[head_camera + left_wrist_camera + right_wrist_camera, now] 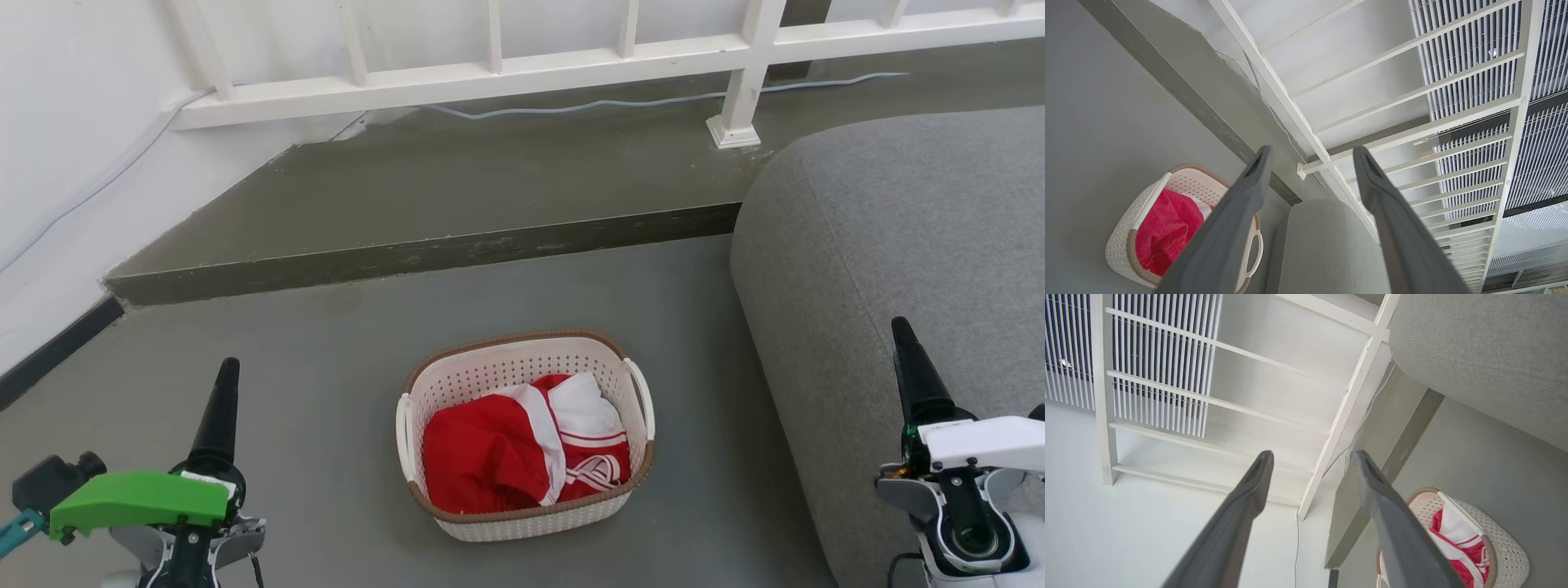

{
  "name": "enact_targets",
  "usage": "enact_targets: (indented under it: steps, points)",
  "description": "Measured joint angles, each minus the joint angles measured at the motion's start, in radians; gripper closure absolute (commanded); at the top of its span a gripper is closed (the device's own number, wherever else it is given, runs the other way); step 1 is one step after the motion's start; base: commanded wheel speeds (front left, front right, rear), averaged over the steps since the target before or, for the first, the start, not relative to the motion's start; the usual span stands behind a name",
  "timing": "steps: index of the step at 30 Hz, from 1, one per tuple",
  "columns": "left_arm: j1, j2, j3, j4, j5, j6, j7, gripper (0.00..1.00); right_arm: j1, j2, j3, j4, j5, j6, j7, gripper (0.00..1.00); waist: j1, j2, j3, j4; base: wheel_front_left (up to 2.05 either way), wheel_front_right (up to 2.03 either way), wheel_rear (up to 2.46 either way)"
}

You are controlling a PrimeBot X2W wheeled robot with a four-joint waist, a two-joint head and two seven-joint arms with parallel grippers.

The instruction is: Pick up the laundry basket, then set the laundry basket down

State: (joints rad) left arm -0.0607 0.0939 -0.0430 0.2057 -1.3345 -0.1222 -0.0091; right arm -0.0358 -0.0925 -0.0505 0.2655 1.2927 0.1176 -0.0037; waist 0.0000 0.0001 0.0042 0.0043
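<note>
The laundry basket (522,359) stands on the grey floor in the middle of the head view, cream-white and perforated, with a brown rim and white side handles; a red and white garment (522,449) lies inside. It also appears at the lower left in the left wrist view (1126,241) and at the lower right in the right wrist view (1506,543). My left gripper (227,367) hangs well to its left, apart from it. Its open, empty fingers show in the left wrist view (1310,153). My right gripper (902,327) is far right over the sofa, open and empty (1310,457).
A grey sofa (914,237) rises just right of the basket. Behind the basket a raised concrete step (424,253) crosses the floor, with a white railing (490,77) and a thin cable (588,104) on it. A white wall (65,163) closes the left side.
</note>
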Motion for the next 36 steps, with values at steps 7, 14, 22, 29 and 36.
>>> enact_targets:
  steps: [7,14,22,29,36]
  points:
    - [-0.002,0.021,-0.031,-0.017,0.119,0.000,-0.025,0.00,-0.008,-0.016,0.032,-0.016,-0.098,-0.015,-0.023,0.00,0.0000,0.0000,-0.001,0.003,0.00,0.00,0.00]
    - [-0.020,0.031,-0.064,-0.034,0.219,0.009,-0.046,0.00,-0.020,-0.050,0.070,-0.033,-0.233,-0.045,-0.043,0.00,0.0000,0.0000,-0.002,0.006,0.00,0.00,0.00]
    - [-0.022,0.049,-0.113,-0.039,0.351,0.036,-0.073,0.00,-0.022,-0.075,0.121,-0.040,-0.377,-0.077,-0.072,0.00,0.0000,0.0000,-0.002,0.008,0.00,0.00,0.00]
    - [-0.022,0.062,-0.157,-0.040,0.459,0.055,-0.091,0.00,-0.022,-0.092,0.170,-0.044,-0.502,-0.112,-0.094,0.00,0.0000,0.0000,-0.001,0.007,0.00,0.00,0.00]
    - [-0.022,0.067,-0.190,-0.045,0.565,0.086,-0.117,0.00,-0.022,-0.094,0.207,-0.046,-0.598,-0.133,-0.117,0.00,0.0000,0.0000,0.001,0.007,0.00,0.00,0.00]
